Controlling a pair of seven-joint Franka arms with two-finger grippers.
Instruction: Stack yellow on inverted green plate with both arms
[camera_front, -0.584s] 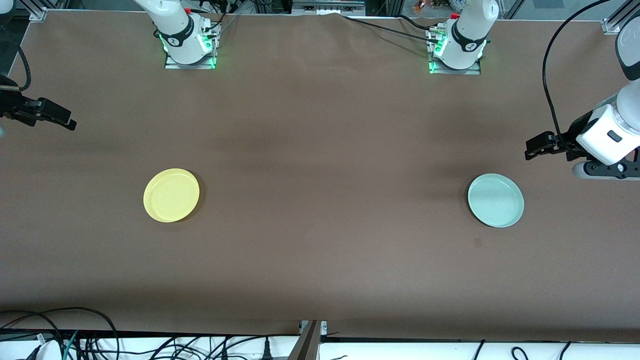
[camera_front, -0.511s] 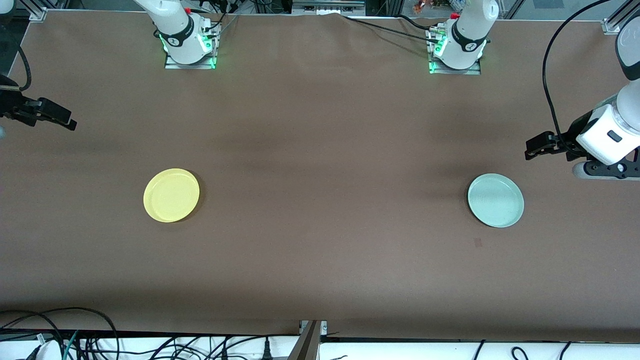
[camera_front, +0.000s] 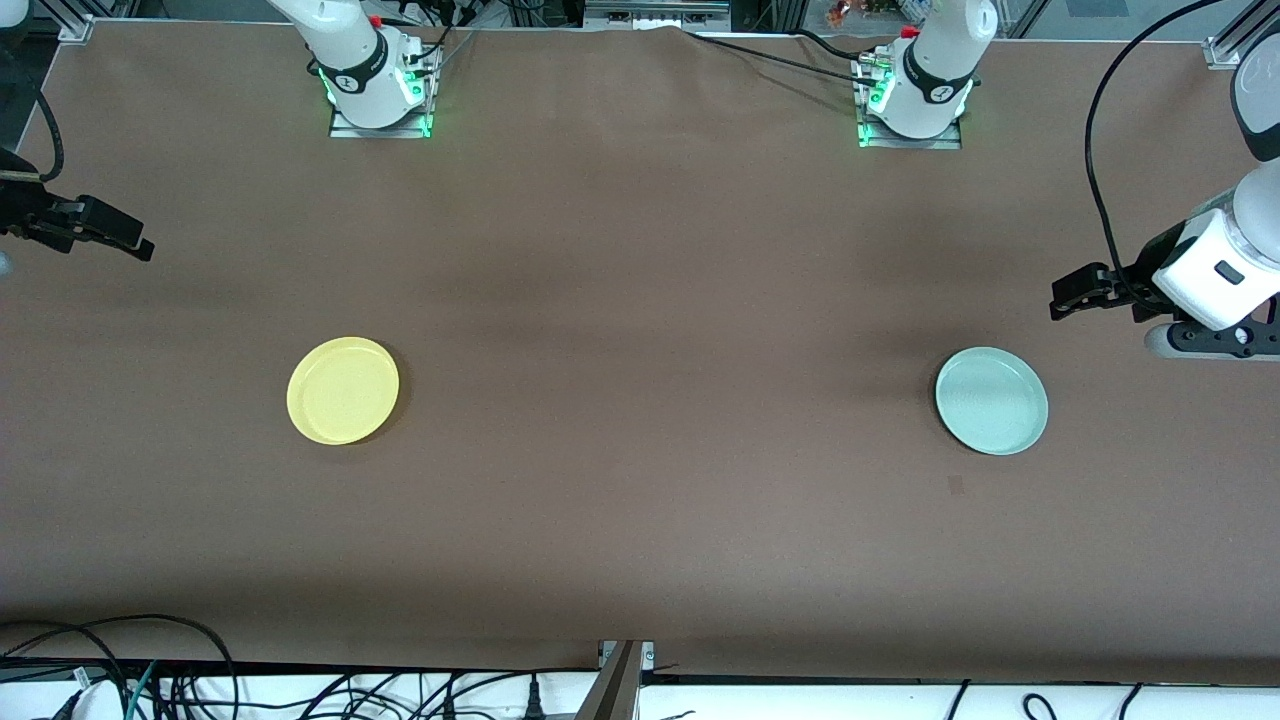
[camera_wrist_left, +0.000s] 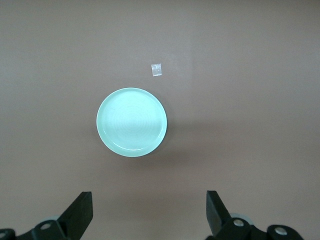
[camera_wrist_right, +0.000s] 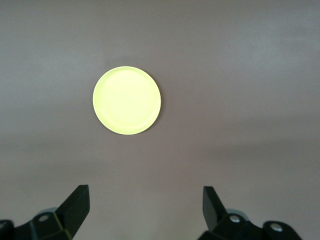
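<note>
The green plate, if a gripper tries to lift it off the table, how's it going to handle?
The green plate looks rigid and probably light. Lying flat on the table with a low rim, it offers little edge to pinch. Its surface shows a sheen, so it may slide rather than tip when pushed.

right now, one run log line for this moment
left gripper open, high | right gripper open, high | round yellow plate, mint-green plate apart, untouched
</note>
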